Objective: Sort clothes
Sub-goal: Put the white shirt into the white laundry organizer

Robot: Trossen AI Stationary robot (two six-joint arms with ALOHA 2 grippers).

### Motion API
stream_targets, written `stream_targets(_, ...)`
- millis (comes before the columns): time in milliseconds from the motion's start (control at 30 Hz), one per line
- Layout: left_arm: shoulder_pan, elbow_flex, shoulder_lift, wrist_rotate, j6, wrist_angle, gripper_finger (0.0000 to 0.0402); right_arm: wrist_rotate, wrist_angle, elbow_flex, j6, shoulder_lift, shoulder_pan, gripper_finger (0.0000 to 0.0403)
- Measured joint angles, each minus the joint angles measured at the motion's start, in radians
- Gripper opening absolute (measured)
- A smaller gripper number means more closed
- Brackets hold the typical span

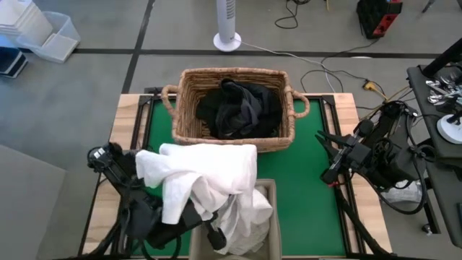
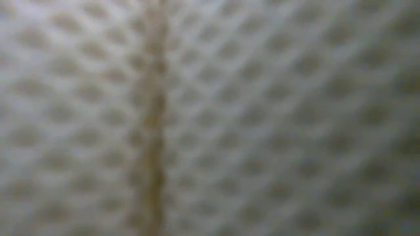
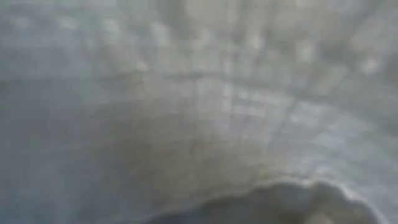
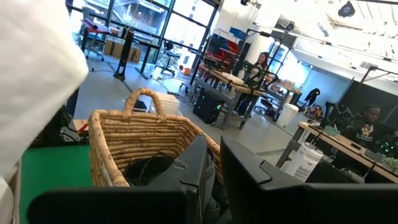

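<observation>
1. White soft fabric garment (image 1: 202, 180) hangs over the left arm and hides part of it; its lower end falls into the pale grey rectangular bin (image 1: 266, 189) at the near edge of the table, probably because white pieces belong there.
2. The left gripper (image 1: 215, 237) is under this cloth, over the bin. Its fingers are shut, but I cannot tell if they are clamped on the fabric, because the left wrist view shows only pale cloth close to the lens.
3. The low view is also covered completely by a woven whitish texture, so it gives no help.
4. Dark garments, black and dark grey (image 1: 237, 108), lie inside the woven wicker basket with two handles (image 1: 180, 108) at the far side of the flat green table mat (image 1: 303, 180). It seems the dark clothes are collected there.
5. The right gripper (image 1: 330, 160) waits at the right edge of the mat, well apart from the basket and the bin. In the right wrist view its two dark fingers (image 4: 199, 171) stand almost together with a narrow gap, holding nothing.
6. I judge that the white piece is now being put down into the bin.
</observation>
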Motion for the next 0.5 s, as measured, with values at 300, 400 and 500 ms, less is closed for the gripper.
stream_targets(300,-0.002,-0.067,-0.006,-0.009,-0.082,-0.006,0.0009,0.000,-0.006,0.000,0.000,0.000,0.000,0.0038)
stream_targets(400,-0.002,-0.098,-0.006,-0.009,-0.092,-0.007,0.0009,0.000,-0.010,0.000,0.000,0.000,0.000,0.0038)
stream_targets(500,-0.002,-0.127,-0.006,-0.008,-0.101,-0.028,0.0010,0.000,-0.021,0.000,0.001,0.000,0.000,0.0038)
